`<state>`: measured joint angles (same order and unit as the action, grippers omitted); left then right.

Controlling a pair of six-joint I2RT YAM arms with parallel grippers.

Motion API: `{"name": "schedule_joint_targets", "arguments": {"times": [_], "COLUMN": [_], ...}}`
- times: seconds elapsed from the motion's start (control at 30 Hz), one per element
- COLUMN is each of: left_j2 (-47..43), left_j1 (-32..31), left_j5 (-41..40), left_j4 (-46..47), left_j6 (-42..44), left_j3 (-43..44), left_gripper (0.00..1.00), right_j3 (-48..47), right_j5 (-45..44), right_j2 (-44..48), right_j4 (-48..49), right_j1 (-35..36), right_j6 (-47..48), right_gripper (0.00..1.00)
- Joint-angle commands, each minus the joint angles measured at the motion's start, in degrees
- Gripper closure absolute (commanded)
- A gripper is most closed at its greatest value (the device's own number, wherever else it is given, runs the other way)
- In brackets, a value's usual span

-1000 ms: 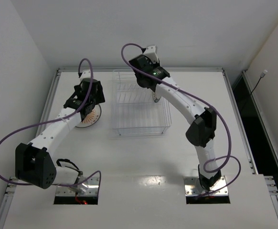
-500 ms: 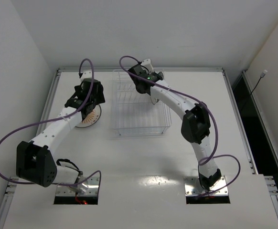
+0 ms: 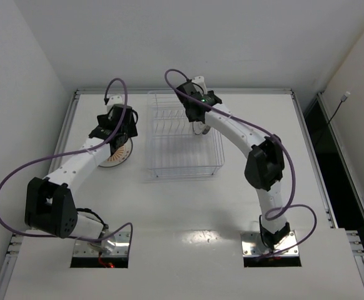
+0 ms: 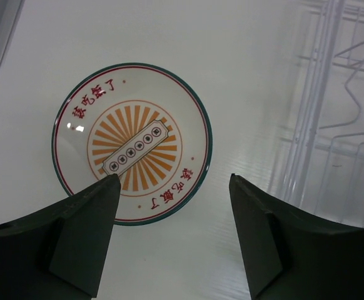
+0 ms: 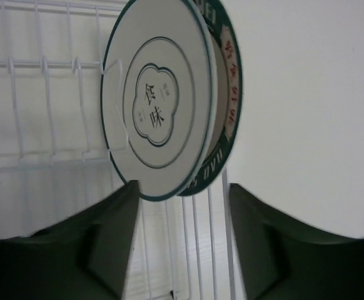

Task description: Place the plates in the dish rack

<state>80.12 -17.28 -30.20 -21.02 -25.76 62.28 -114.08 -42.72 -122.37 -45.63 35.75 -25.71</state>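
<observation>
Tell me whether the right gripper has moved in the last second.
Yes. Seen from above, the right gripper shifted slightly but is still at the dish rack's far rim.

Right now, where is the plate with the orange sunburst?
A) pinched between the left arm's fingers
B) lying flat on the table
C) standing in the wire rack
B: the sunburst plate lies flat on the table beside the dish rack, with the left fingers spread open above it.
</observation>
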Motion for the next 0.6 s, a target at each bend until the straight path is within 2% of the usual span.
{"name": "schedule_joint_targets", "arguments": {"times": [0.0,0.07,0.1,0.13,0.2,0.23,0.27,0.37,0.5,0.53,0.57], "left_j2": [0.39,0.39,0.39,-0.22,-0.83,-0.84,-1.62,-2.86,-3.47,-4.09,-4.09], "left_j1": [-0.39,-0.39,-0.39,-0.39,-0.39,-0.39,-0.39,-0.39,1.10,1.98,1.98], "left_j5": [-5.64,-8.64,-10.57,-14.59,-18.30,-20.23,-20.25,-19.03,-16.13,-15.60,-14.99], "left_j4": [-0.34,-1.57,-2.09,-2.62,-3.76,-3.77,-3.77,-1.05,1.23,1.76,2.29], "left_j6": [-1.49,-3.67,-4.64,-5.78,-9.30,-10.09,-10.10,-9.58,-9.05,-9.05,-9.05], "left_j3": [1.62,1.62,1.62,1.62,0.83,0.30,-0.23,-2.07,-3.21,-4.00,-4.01], "left_gripper": [0.31,0.25,0.16,0.11,0.00,0.00,0.00,0.00,0.00,0.00,0.00], "right_j3": [1.22,3.24,4.30,6.57,8.95,11.31,12.56,18.62,28.45,29.17,29.18], "right_j5": [0.19,-2.09,-4.02,-4.65,-2.73,-0.46,6.09,16.92,23.73,24.26,24.26], "right_j2": [10.47,13.37,16.51,18.20,21.45,24.34,25.85,31.55,38.41,39.21,39.83], "right_j4": [3.34,4.49,5.45,8.07,10.90,13.95,15.73,23.19,32.08,32.96,33.49], "right_j1": [0.02,0.64,1.34,1.86,2.40,2.40,1.61,1.00,-0.85,-0.85,-1.55], "right_j6": [0.48,1.63,2.50,3.56,3.57,2.96,4.08,4.62,3.22,3.21,1.74], "right_gripper": [0.36,0.24,0.16,0.00,0.00,0.00,0.00,0.00,0.00,0.04,0.25]}}
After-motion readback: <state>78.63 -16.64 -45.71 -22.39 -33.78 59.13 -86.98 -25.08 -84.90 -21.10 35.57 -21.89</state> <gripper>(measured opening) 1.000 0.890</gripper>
